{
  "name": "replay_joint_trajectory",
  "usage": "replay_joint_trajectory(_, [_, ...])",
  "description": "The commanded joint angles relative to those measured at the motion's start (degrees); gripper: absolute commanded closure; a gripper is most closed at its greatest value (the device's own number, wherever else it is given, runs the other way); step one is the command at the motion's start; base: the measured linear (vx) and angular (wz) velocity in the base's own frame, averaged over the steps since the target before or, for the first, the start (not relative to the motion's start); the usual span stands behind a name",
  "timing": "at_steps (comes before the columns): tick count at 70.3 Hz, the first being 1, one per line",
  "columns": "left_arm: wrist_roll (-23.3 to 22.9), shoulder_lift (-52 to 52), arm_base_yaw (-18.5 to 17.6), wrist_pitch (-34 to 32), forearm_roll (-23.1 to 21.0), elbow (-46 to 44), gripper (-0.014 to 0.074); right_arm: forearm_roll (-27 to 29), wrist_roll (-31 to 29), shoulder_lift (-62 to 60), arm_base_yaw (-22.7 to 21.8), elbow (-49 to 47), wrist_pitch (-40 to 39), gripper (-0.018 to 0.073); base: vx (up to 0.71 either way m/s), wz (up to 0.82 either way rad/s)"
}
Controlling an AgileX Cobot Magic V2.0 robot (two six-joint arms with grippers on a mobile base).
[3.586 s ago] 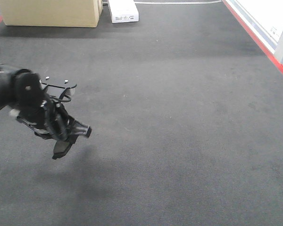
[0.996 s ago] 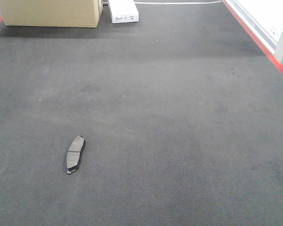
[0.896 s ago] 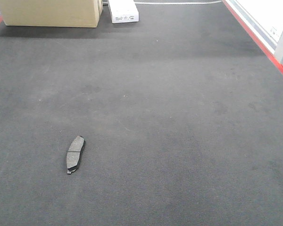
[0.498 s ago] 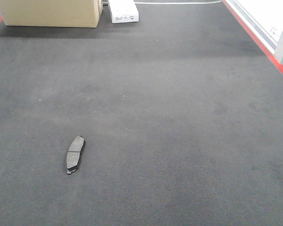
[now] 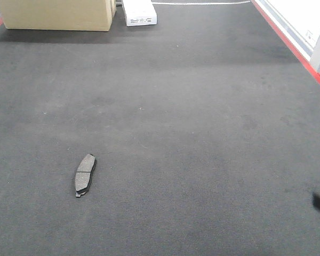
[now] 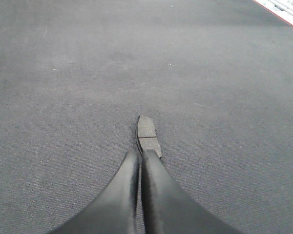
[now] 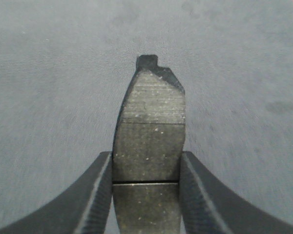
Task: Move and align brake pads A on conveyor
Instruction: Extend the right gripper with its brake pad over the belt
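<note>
— Where's the brake pad (image 5: 85,175)?
— Flat on the belt (image 5: 202,133), lower left of the front view, its length running up the frame. In the left wrist view the left gripper (image 6: 140,155) shows at bottom centre, fingers pressed together, tips just below that pad.
— And the right gripper (image 7: 147,163)?
— Its fingers clamp a second pad (image 7: 149,112) by the long edges, belt behind. A cardboard box (image 5: 56,13) sits upper left.

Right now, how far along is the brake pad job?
Done: one brake pad lies flat on the conveyor, the left gripper with jaws shut and empty near it. In hand: the right gripper clamps a second pad. Left: setting it down aligned; no other pads show.
</note>
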Motion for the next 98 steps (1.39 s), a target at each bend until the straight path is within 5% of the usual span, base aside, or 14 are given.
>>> replay_joint_trajectory(1, [-0.1, 0.4, -0.4, -3.7, 0.1, -1.2, 0.0602, 0.0, -0.7, 8.2, 0.1, -6.3, -6.2, 0.0559, 0.00, 0.00])
replay_joint_trajectory(11, [-0.1, 0.4, -0.4, -3.7, 0.1, -1.2, 0.0602, 0.7, -0.7, 20.2, 1.4, -12.5, -10.1, 0.0556, 0.00, 0.00])
replay_joint_trajectory(34, [-0.1, 0.4, -0.4, -3.7, 0.1, -1.2, 0.0602, 7.9, -0.5, 40.7, 13.3, -27.3, -6.9, 0.0543, 0.00, 0.00])
replay_joint_trajectory(58, [-0.1, 0.4, -0.4, -3.7, 0.1, -1.2, 0.0602, 16.5, 0.3, 51.6, 13.9, -31.7, -4.5, 0.0534, 0.00, 0.00])
replay_joint_trajectory(87, [-0.1, 0.4, -0.4, -3.7, 0.1, -1.2, 0.0602, 16.9, 0.3, 56.3, 13.9, -31.7, -4.5, 0.0515, 0.00, 0.00])
replay_joint_trajectory(98, [-0.1, 0.4, -0.4, -3.7, 0.1, -1.2, 0.0602, 17.4, 0.3, 56.3, 13.9, -31.7, -4.1, 0.0431, 0.00, 0.00])
